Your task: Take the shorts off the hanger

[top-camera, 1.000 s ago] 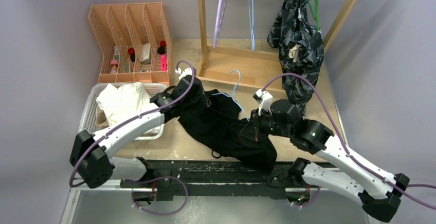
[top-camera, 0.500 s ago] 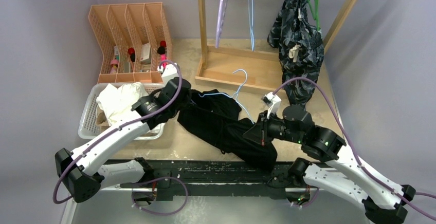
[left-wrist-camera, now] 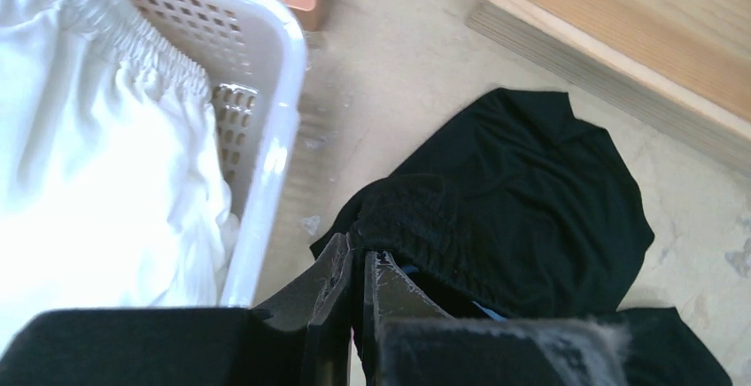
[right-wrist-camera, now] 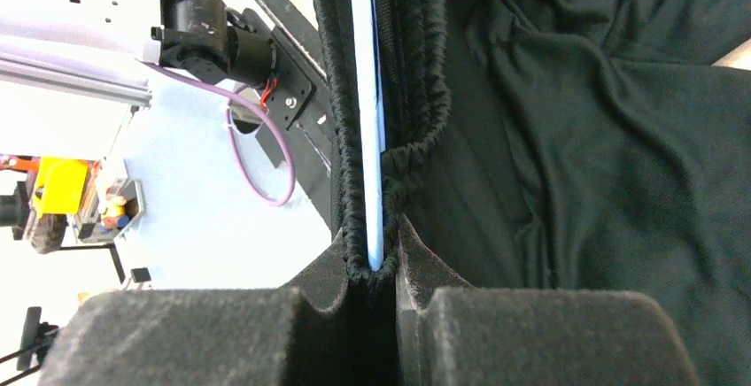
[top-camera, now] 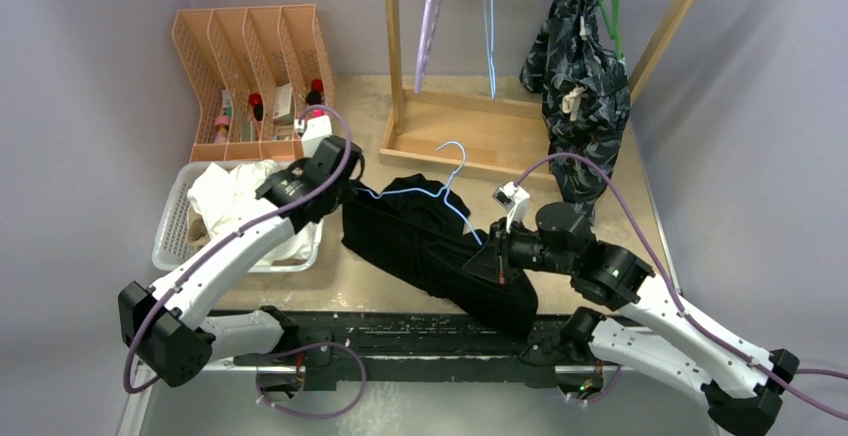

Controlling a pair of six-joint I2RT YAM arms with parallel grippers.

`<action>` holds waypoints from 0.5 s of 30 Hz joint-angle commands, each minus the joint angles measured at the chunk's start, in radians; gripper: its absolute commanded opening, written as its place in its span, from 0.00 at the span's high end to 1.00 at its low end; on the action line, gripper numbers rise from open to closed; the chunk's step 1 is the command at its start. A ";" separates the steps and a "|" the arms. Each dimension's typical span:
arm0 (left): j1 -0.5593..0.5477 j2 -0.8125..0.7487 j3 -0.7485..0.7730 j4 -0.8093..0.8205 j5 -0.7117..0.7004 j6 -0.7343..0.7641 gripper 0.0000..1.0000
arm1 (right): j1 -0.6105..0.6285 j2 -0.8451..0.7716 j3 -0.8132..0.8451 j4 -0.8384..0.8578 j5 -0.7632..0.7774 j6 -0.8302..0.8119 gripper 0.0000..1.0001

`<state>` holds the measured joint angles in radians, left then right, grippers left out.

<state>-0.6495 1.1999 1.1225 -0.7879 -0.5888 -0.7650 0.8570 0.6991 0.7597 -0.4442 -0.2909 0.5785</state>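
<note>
Black shorts [top-camera: 430,246] lie crumpled mid-table, threaded on a light blue hanger [top-camera: 452,171] whose hook points toward the rack. My left gripper [top-camera: 343,194] is shut on the left end of their waistband [left-wrist-camera: 416,213], beside the basket; its jaws [left-wrist-camera: 357,253] stand pressed together on the fabric. My right gripper [top-camera: 490,256] is shut on the right end, with the waistband [right-wrist-camera: 416,94] and the hanger's blue arm [right-wrist-camera: 365,94] pinched between its pads [right-wrist-camera: 372,249]. White shorts [top-camera: 240,196] fill the basket. Dark patterned shorts [top-camera: 578,66] hang from a green hanger [top-camera: 608,1].
A white basket [top-camera: 172,224] sits at the left, its rim [left-wrist-camera: 270,94] close to my left fingers. Behind it stands an orange organizer [top-camera: 255,76]. The wooden rack [top-camera: 470,131] holds a purple hanger [top-camera: 432,16] and a blue hanger [top-camera: 488,16].
My left gripper shut on the black shorts' waistband and drew it left toward the basket. More of the blue hanger's wire is now bare. The right gripper shifted slightly and kept its grip.
</note>
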 commanded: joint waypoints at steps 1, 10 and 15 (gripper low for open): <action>0.172 -0.018 -0.016 0.006 -0.073 0.078 1.00 | 0.002 -0.041 0.041 -0.087 -0.063 -0.031 1.00; 0.175 -0.045 -0.149 0.079 0.112 0.029 1.00 | 0.002 -0.087 0.032 -0.010 -0.076 -0.007 1.00; 0.175 -0.077 -0.155 0.050 0.094 0.027 1.00 | 0.002 -0.065 0.042 -0.034 -0.030 -0.012 1.00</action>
<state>-0.5301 1.1618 0.9714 -0.7216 -0.3084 -0.7673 0.8566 0.6571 0.7597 -0.4320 -0.3046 0.5747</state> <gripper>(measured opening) 0.031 0.101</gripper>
